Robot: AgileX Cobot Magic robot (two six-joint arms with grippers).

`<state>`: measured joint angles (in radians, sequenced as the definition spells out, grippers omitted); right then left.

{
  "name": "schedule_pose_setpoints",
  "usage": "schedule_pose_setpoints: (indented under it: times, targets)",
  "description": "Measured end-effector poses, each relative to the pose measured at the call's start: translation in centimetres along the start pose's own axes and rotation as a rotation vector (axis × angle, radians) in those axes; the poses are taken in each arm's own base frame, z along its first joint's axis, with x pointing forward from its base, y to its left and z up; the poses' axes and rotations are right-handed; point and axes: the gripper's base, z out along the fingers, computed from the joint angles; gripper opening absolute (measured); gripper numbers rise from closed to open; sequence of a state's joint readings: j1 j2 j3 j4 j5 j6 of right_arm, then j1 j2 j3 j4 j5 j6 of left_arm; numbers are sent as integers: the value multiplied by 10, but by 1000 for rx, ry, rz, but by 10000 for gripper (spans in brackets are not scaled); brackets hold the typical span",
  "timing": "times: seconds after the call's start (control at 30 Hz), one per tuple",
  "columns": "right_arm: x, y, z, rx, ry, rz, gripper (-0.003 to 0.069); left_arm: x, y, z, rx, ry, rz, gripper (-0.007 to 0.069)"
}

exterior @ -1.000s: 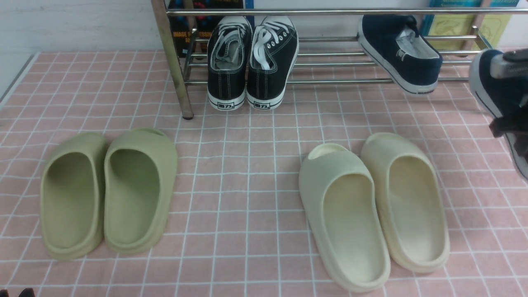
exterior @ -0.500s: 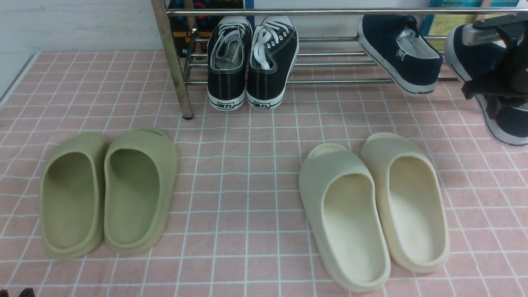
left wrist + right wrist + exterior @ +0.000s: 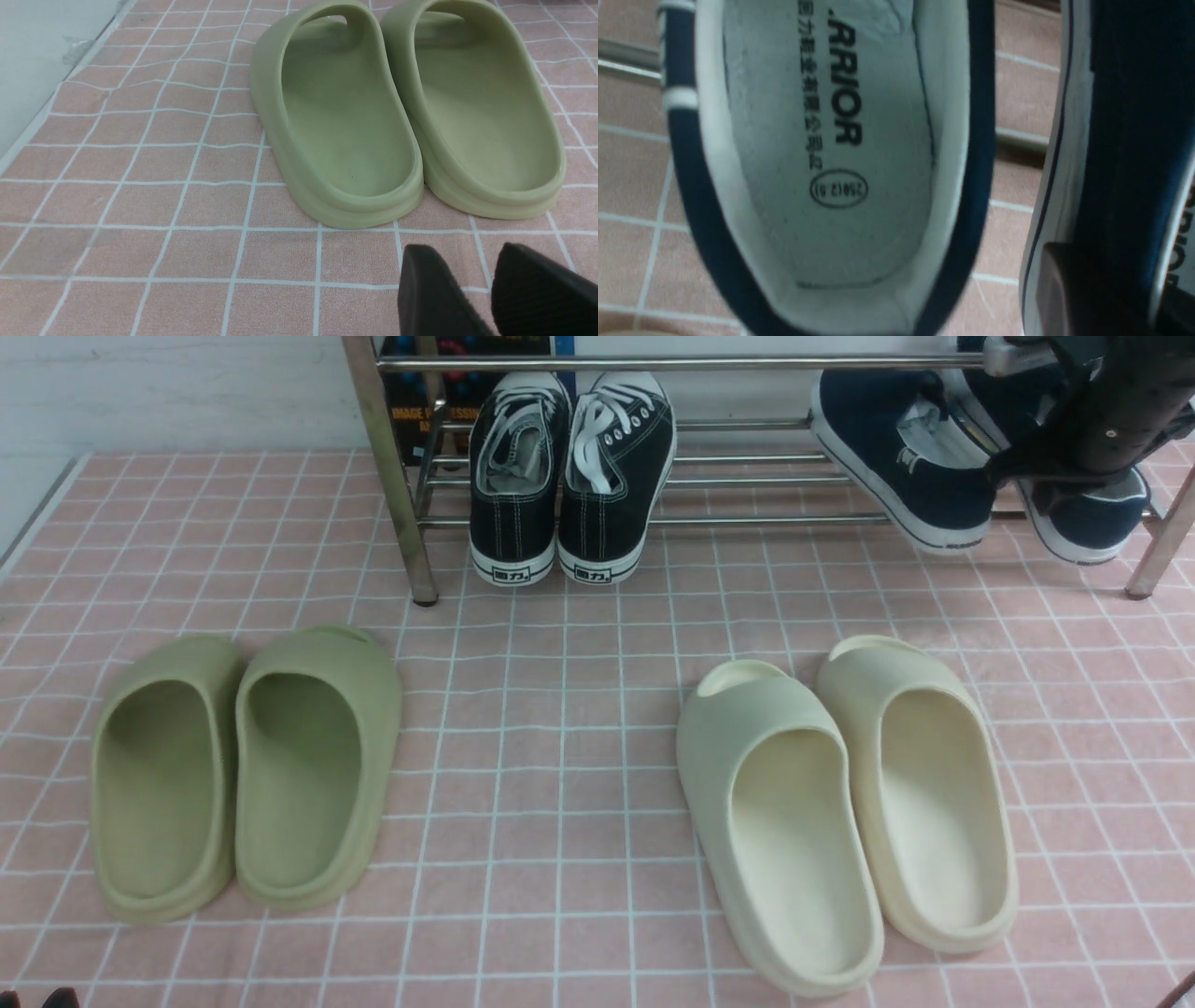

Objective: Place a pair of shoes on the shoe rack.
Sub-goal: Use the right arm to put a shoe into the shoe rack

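Note:
One navy slip-on shoe [image 3: 896,448] rests tilted on the silver shoe rack [image 3: 747,362], its heel hanging over the front bar. My right gripper [image 3: 1055,476] is shut on the side wall of the second navy shoe [image 3: 1092,518] and holds it at the rack's right end, close beside the first. In the right wrist view the first shoe's grey lining [image 3: 831,140] shows, and the held shoe [image 3: 1125,116] sits in my right gripper [image 3: 1120,289]. My left gripper [image 3: 465,252] is open and empty, low over the floor near the green slides [image 3: 402,116].
Black lace-up sneakers [image 3: 569,476] stand on the rack's left part. Green slides [image 3: 247,765] lie front left, cream slides [image 3: 850,803] front right, on the pink tiled mat. The rack's posts stand on the left [image 3: 392,476] and on the right [image 3: 1158,541].
My right gripper has carried the second navy shoe back and to the left, from the right edge of the view to the rack beside the first shoe. The left arm has not moved.

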<state>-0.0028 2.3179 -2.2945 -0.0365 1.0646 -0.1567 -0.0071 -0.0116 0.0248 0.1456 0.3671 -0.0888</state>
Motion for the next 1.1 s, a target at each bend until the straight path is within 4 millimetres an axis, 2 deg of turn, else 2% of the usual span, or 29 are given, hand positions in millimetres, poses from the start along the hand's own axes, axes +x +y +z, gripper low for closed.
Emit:
schedule_pose_setpoints:
  times: [0.1, 0.3, 0.43, 0.47, 0.53, 0.6, 0.63, 0.67, 0.7, 0.83, 0.97, 1.1]
  targets:
    - [-2, 3, 9, -31, -10, -6, 7, 0, 0, 0, 0, 0, 0, 240]
    - [-4, 5, 9, -49, -18, -12, 20, 0, 0, 0, 0, 0, 0, 240]
    - [-4, 5, 8, -46, -17, -16, 144, 0, 0, 0, 0, 0, 0, 240]
    - [-4, 5, 8, -46, -16, -16, 153, 0, 0, 0, 0, 0, 0, 240]
    - [-3, 5, 1, -47, 10, -18, 279, 0, 0, 0, 0, 0, 0, 240]
    - [-2, 5, -2, -50, 24, -19, 322, 0, 0, 0, 0, 0, 0, 240]
    - [-1, 5, -11, -53, 42, -19, 380, 0, 0, 0, 0, 0, 0, 240]
    - [-2, 4, -14, -53, 42, -20, 392, 0, 0, 0, 0, 0, 0, 240]
    - [-2, 4, -28, -55, 48, -21, 426, 0, 0, 0, 0, 0, 0, 240]
    - [-8, 1, -72, -46, 3, -14, 444, 0, 0, 0, 0, 0, 0, 240]
    - [-12, -1, -115, -33, -71, 33, 381, 0, 0, 0, 0, 0, 0, 240]
    - [-3, -1, -169, -31, -127, 55, 220, 0, 0, 0, 0, 0, 0, 240]
